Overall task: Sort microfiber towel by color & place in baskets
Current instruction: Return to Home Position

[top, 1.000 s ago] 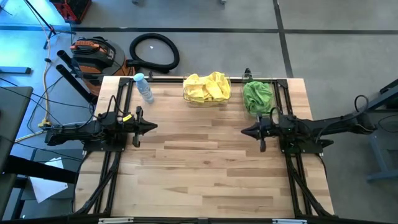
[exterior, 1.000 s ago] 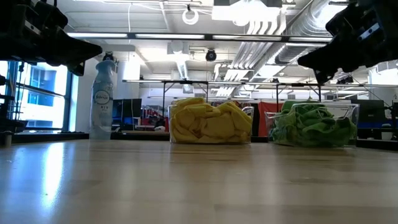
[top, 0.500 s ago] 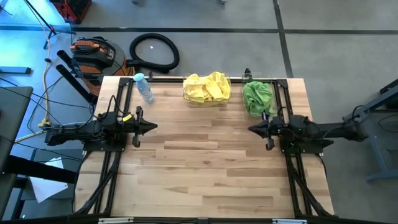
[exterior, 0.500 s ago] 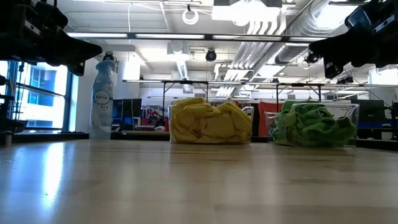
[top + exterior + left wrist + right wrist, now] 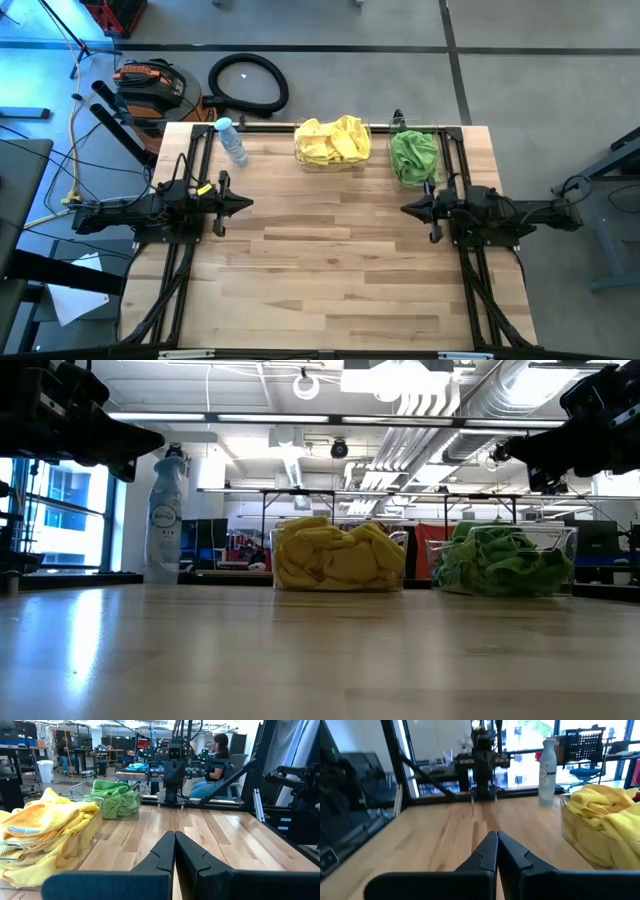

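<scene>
Both grippers are closed on nothing: the left gripper (image 5: 174,838) and the right gripper (image 5: 497,838) each show their two dark fingers pressed together with no cloth between them. From above, the left gripper (image 5: 247,204) sits at the table's left edge and the right gripper (image 5: 408,209) at its right edge. They point toward each other across bare wood, both held above the surface.

The yellow towels (image 5: 333,140) are heaped in the left basket (image 5: 566,820) at the middle of the far edge, spilling a little above its rim. Just to its right, apart from it, the green towels (image 5: 413,155) fill the right basket (image 5: 560,545). No towel lies loose on the table (image 5: 330,270) (the colours look cleanly separated, as far as these views show).

Further left along the far edge stands a spray bottle (image 5: 232,140), well clear of both baskets. Beyond the table, a black hose (image 5: 248,82) lies coiled on the floor.

The sorting looks done, and the step in hand is parking the arms. The next move calls only for settling each arm into its rest pose, without reaching toward the baskets.
</scene>
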`<state>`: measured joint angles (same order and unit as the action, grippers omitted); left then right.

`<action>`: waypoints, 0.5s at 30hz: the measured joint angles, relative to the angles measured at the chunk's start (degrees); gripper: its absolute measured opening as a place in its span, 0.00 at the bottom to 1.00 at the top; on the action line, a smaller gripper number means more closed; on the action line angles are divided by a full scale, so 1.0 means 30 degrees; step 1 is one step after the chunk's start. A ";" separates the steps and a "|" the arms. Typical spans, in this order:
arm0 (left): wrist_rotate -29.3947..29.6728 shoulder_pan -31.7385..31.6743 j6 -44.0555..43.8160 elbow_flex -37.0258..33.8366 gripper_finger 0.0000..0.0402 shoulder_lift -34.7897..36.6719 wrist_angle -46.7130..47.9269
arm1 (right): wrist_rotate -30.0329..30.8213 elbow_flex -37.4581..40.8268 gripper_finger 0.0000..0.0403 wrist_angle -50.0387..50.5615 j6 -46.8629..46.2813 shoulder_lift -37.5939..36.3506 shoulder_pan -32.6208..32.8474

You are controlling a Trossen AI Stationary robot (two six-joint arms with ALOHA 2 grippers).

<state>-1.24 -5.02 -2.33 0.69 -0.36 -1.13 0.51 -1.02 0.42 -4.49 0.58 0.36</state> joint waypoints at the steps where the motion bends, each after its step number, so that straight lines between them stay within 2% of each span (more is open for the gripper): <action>1: 0.0007 0.0000 0.0000 0.0000 0.00 0.0000 0.0015 | -0.0047 0.0000 0.00 0.0013 0.0308 0.0162 0.0000; 10: 0.0029 0.0007 0.0000 0.0000 0.00 0.0000 0.0007 | -0.0059 -0.0015 0.00 0.0069 0.2788 0.0988 0.0000; 15: 0.0044 0.0003 0.0000 0.0000 0.00 0.0000 0.0007 | -0.0051 -0.0026 0.00 0.0073 0.2285 0.1050 0.0000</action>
<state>-1.10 -5.01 -2.33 0.69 -0.36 -1.10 0.36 -1.09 0.63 2.36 3.73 0.36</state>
